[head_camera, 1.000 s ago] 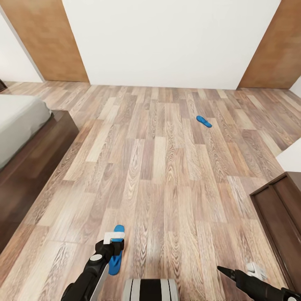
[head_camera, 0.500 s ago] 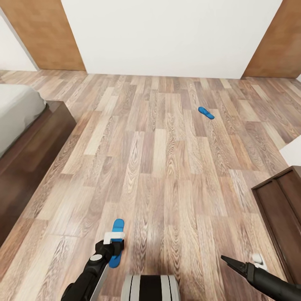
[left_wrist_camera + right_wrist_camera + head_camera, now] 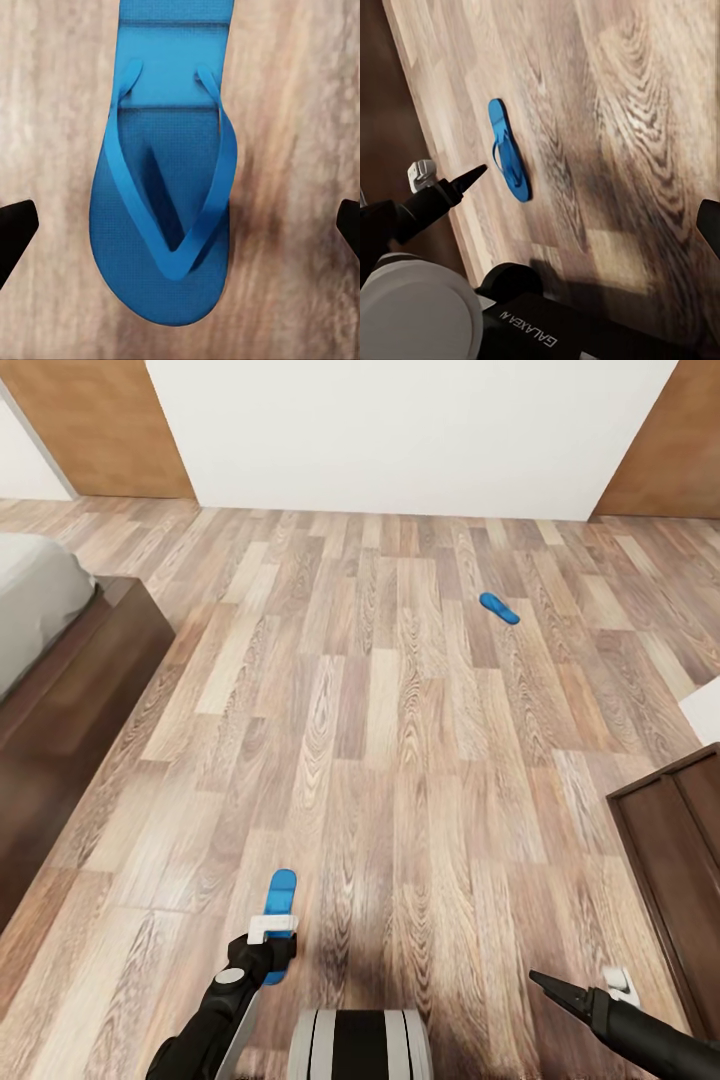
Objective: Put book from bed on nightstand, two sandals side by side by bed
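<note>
Wood floor [image 3: 400, 760] stretches wide. Left gripper [image 3: 180, 225] spread wide, sandal [image 3: 169, 187] flat directly beneath, between fingers, untouched. Second sandal [image 3: 499, 608] far ahead. Risk: thin sole, fingers scrape floor, sandal skids. Right gripper [image 3: 545, 985]: spread unclear.

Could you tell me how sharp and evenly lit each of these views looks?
Head view: even light, crisp wood-plank floor, lines splayed by the wide lens. Left wrist view: bright blue flip-flop sandal sharp, soft shadow at its edge, floor grain smeared. Right wrist view: tilted, with a dark shadow on the planks beside the robot's base.
</note>
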### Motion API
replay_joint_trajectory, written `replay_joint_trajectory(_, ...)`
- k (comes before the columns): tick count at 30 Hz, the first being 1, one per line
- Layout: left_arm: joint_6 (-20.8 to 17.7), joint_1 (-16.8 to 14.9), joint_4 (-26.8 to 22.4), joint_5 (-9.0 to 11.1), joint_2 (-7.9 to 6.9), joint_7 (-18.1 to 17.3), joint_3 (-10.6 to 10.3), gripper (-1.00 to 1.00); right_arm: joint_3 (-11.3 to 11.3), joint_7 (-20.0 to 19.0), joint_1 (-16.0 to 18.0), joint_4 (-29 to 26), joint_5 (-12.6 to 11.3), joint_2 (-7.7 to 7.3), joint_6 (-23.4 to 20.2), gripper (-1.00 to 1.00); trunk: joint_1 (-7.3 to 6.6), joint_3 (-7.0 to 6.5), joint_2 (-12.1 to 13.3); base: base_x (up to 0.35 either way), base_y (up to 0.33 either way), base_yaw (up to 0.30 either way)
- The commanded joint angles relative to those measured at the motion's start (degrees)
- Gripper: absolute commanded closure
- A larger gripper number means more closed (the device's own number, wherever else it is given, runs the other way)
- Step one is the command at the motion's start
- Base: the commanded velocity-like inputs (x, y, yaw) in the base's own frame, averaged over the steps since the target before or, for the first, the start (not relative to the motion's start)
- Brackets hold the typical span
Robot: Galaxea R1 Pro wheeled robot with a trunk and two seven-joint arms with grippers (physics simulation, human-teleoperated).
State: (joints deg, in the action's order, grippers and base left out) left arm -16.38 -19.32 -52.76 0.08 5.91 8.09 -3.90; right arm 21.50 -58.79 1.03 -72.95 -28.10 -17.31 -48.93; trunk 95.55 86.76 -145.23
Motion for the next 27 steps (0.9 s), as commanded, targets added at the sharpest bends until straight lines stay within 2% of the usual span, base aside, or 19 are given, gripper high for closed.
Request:
replay_joint_trajectory(1,-0.3,0.0,-0.1,0.0,-0.02,0.3,-0.1,-1.00,0.0,-0.1,0.0,0.0,-0.1,0.00,-0.3,-1.00,0.01,0.26,0.0,0.000,0.000,0.000)
replay_joint_trajectory(15,-0.3,0.0,-0.3,-0.1,-0.02,0.5,-0.1,-1.00,0.0,-0.1,0.0,0.0,-0.1,0.00,-0.2,-1.00,0.37,3.36,-0.2,0.000,0.000,0.000)
replay_joint_trajectory(27,-0.4,0.0,-0.6,-0.1,-0.04,0.5,-0.1,-1.00,0.0,-0.1,0.0,0.0,0.0,0.00,-0.2,-1.00,0.37,3.36,-0.2,0.000,0.000,0.000)
